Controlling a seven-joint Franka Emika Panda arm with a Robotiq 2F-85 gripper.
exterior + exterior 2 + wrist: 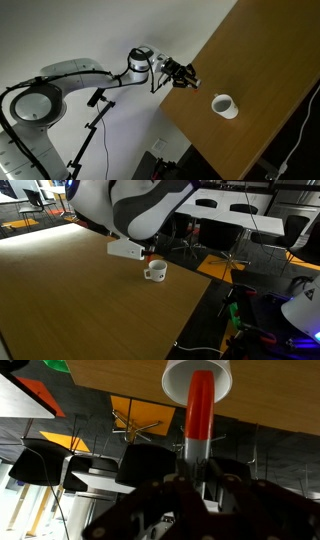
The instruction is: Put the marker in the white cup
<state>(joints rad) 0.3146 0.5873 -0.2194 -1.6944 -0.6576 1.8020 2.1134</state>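
Smooth, matt brown wood across the counter (262, 70). Glossy white glaze, seemingly ceramic, on the white cup (154, 271). Slick red plastic sheen along the marker (199, 410). Dull black finish on the claw (198, 485), metal or plastic unclear. Shiny white plastic shells over the arm (75, 72).

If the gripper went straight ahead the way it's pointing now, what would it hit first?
Probably the white cup: in the wrist view the marker held in the gripper points right at it. Depth is unclear.
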